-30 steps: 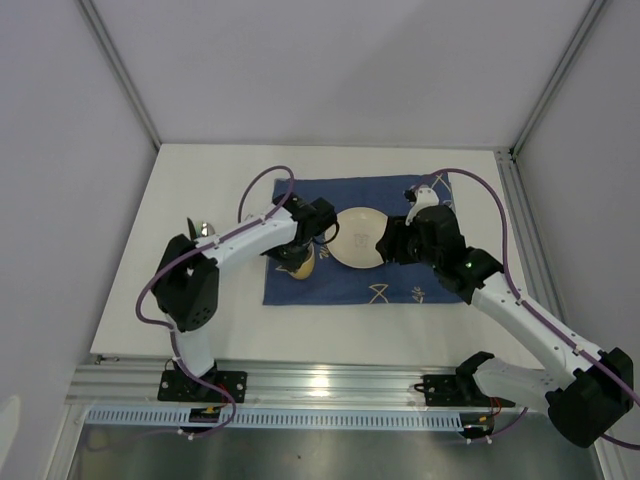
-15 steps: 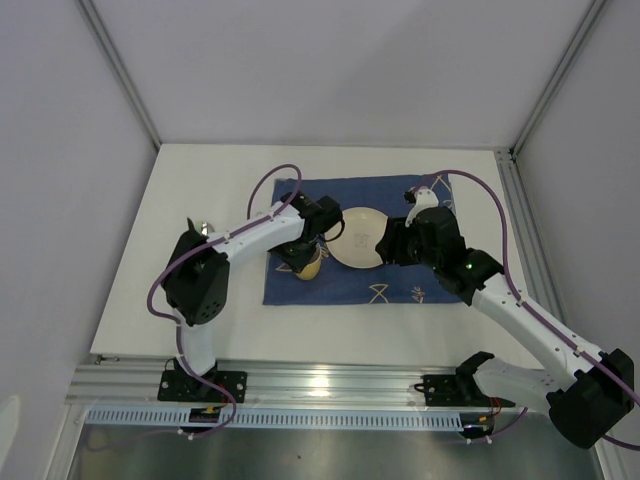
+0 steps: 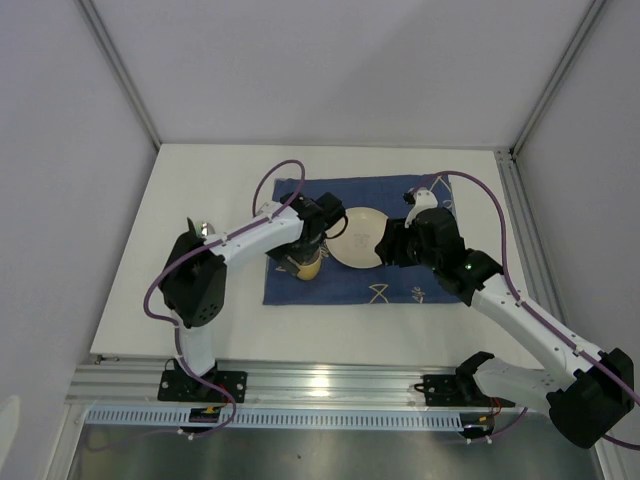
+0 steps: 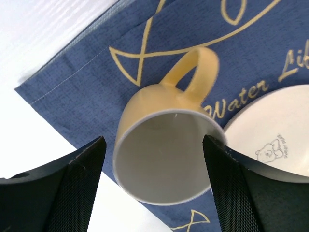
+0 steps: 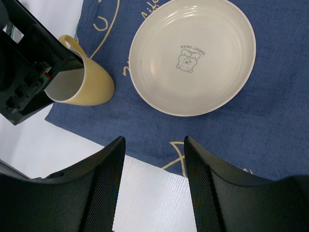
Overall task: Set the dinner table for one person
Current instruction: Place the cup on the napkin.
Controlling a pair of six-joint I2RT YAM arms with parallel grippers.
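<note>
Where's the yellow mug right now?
Top view: yellow mug on the blue cloth's left part, beside the white plate, between the left gripper's open fingers.

a dark blue cloth point(image 5: 285, 130) with pale yellow line drawings and lettering lies flat. on it rests a cream plate point(image 5: 159, 63) with a small bear printed at its middle. a pale yellow mug point(image 5: 94, 82) sits on the cloth near one corner, just beside the plate, a gap between them.
</note>
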